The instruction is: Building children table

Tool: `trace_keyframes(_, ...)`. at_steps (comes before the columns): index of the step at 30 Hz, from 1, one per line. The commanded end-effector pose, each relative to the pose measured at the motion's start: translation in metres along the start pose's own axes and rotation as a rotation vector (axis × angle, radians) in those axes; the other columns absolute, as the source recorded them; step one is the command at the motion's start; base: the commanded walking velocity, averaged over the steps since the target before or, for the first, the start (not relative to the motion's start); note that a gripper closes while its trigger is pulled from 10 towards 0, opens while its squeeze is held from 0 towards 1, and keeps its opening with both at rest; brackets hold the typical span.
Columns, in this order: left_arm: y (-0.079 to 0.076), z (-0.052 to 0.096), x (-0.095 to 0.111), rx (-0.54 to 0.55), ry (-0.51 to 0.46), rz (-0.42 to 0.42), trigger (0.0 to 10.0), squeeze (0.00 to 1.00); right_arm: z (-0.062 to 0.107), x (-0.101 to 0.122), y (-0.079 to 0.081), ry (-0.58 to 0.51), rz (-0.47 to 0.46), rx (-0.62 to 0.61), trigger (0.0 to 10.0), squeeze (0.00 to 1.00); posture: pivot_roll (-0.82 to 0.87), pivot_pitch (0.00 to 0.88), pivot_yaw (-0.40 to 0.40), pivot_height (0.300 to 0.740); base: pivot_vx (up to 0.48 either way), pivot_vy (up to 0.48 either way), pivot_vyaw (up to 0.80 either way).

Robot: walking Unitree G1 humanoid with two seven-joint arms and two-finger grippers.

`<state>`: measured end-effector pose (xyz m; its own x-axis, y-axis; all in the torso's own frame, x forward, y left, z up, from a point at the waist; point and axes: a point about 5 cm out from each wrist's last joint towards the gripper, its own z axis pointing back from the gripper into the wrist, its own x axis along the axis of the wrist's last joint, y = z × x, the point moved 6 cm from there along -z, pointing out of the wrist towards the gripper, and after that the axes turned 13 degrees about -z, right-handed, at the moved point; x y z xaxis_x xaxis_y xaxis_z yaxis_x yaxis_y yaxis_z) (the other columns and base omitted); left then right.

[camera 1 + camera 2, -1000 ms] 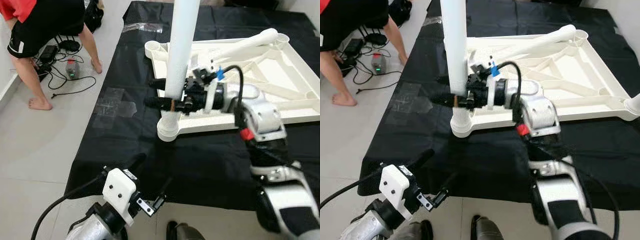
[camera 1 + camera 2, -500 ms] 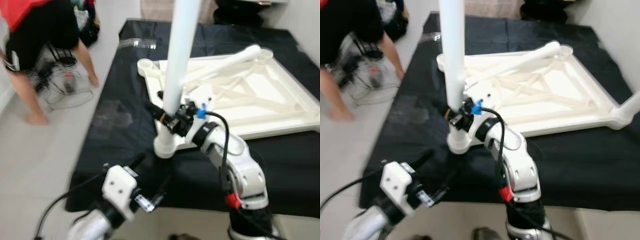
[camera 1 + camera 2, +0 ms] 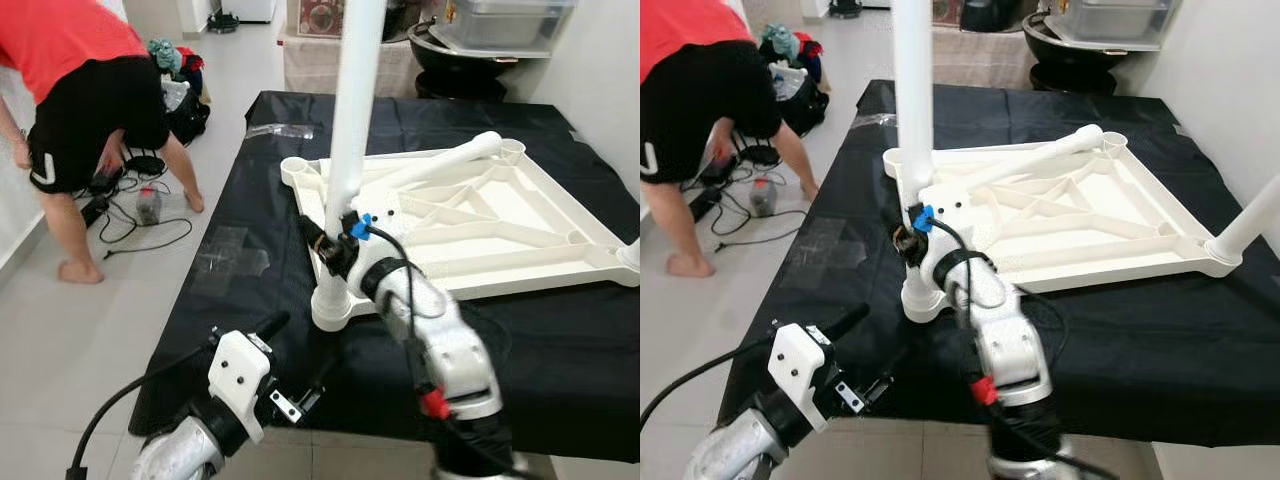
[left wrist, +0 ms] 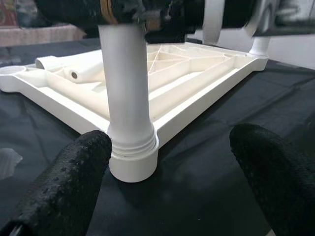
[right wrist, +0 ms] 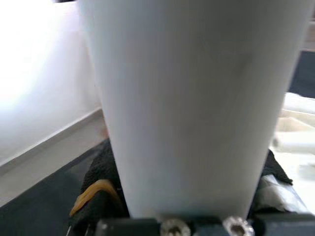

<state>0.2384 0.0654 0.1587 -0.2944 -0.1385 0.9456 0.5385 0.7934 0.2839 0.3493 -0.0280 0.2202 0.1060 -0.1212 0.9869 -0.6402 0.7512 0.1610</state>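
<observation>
While the left gripper [image 3: 300, 385] hangs low at the near edge of the black cloth [image 3: 250, 290], its two fingers spread wide and empty, it points toward the corner socket [image 4: 132, 164] of the upturned tabletop [image 3: 480, 235], the landmark for everything else. In the left wrist view the padded fingertips [image 4: 64, 182] frame that socket with nothing between them.

Just above the socket, the right gripper [image 3: 332, 243] is clamped on the upright white leg [image 3: 350, 110], whose foot sits in the socket with threaded rings showing at the joint. Compared with a second ago, the right forearm has swung from the right side of the leg round toward the robot, its wrist rolled, while the grip on the leg has held. I read that as a turning stroke, screwing the leg home; the exposed rings suggest it is not fully seated.

Farther along the tabletop, a loose leg [image 3: 440, 165] lies across the ribs, and another leg [image 3: 1250, 220] stands at the right corner. Beyond the cloth's left side a person [image 3: 80, 110] bends over cables on the floor.

No brand, label or writing is legible.
</observation>
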Motion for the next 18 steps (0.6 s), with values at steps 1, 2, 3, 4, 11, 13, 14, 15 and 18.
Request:
trace_keyframes(1,0.0,0.0,0.001,0.008,-0.007,-0.001,10.0,0.0,-0.003,-0.027,0.008,0.099,-0.069,0.066,10.0,0.0,-0.02,0.133,-0.044,0.74,0.0,0.0,0.0)
trace_keyframes(2,-0.001,0.001,0.002,0.005,-0.007,0.001,10.0,0.0,-0.001,-0.016,0.006,0.083,-0.056,0.133,10.0,1.0,-0.01,0.142,-0.043,0.74,0.0,0.0,0.0)
trace_keyframes(3,-0.002,0.002,0.002,0.001,-0.007,0.003,10.0,0.0,0.002,-0.003,0.004,0.071,-0.041,0.22,10.0,1.0,0.0,0.149,-0.043,0.74,0.0,0.0,0.0)
trace_keyframes(4,-0.003,0.003,0.003,-0.002,-0.007,0.005,10.0,0.0,0.005,0.005,0.001,0.064,-0.03,0.275,10.0,1.0,0.0,0.149,-0.043,0.74,0.0,0.0,0.0)
trace_keyframes(11,-0.007,0.009,0.007,-0.009,0.0,0.001,10.0,0.0,0.02,0.045,-0.023,0.081,0.073,0.471,10.0,1.0,0.03,0.195,-0.048,0.74,0.0,0.0,0.0)
trace_keyframes(13,-0.008,0.011,0.008,-0.008,0.003,0.0,10.0,0.0,0.027,0.046,-0.022,0.123,0.068,0.549,10.0,0.76,0.05,0.208,-0.051,0.74,0.0,0.0,0.0)
trace_keyframes(14,-0.008,0.013,0.009,-0.008,0.006,-0.002,10.0,0.0,0.03,0.047,-0.023,0.148,0.071,0.594,10.0,0.0,0.07,0.227,-0.049,0.74,0.0,0.0,0.0)
trace_keyframes(15,-0.008,0.013,0.009,-0.008,0.006,-0.002,10.0,0.0,0.03,0.047,-0.023,0.148,0.071,0.594,10.0,0.0,0.07,0.227,-0.049,0.74,0.0,0.0,0.0)
trace_keyframes(18,-0.008,0.016,0.01,-0.009,0.011,-0.003,10.0,0.0,0.033,0.05,-0.027,0.172,0.09,0.637,10.0,0.0,0.08,0.233,-0.047,0.74,0.0,0.0,0.0)
